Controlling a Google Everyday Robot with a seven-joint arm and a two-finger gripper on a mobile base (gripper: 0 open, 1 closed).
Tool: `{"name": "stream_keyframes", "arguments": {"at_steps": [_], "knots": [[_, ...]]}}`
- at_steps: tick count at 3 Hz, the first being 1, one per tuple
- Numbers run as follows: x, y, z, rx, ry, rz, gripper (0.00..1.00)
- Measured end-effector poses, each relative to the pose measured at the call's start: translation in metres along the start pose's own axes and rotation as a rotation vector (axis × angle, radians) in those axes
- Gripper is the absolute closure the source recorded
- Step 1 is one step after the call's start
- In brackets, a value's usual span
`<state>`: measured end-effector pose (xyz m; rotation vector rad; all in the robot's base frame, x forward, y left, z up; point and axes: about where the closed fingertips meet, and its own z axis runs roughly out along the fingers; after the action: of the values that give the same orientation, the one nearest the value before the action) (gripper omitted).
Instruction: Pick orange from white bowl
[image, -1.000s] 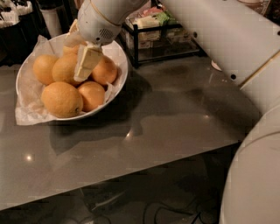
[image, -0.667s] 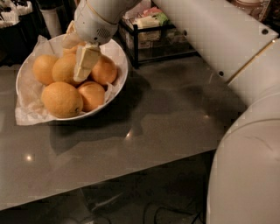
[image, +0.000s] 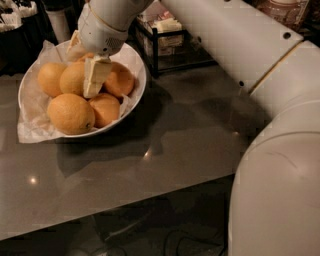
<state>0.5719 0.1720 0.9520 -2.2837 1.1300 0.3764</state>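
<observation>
The white bowl (image: 134, 95) stands at the back left of the grey table, lined with crumpled white paper and holding several oranges. My gripper (image: 84, 61) reaches down into the bowl from above and is open. One cream finger (image: 95, 76) is pushed down between the oranges, and the other finger (image: 74, 44) is behind, near the far rim. A large orange (image: 72, 80) lies between the two fingers; it is not lifted. The biggest orange (image: 71, 113) sits at the front of the bowl, untouched.
A black wire rack (image: 165, 37) with packets stands just right of the bowl at the back. Dark containers (image: 20, 25) stand behind the bowl on the left. My white arm (image: 260, 75) fills the right side. The table's front edge (image: 125, 200) runs across the lower view.
The gripper has stayed in the bowl with hardly any shift. The arm's upper links have swung further into the right side of the view. The oranges have not moved.
</observation>
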Motion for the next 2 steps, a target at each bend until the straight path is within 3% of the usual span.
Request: {"name": "stream_keyframes", "arguments": {"at_steps": [2], "knots": [[-0.002,0.0024,0.0041,-0.015,-0.007,-0.007,0.33]]}}
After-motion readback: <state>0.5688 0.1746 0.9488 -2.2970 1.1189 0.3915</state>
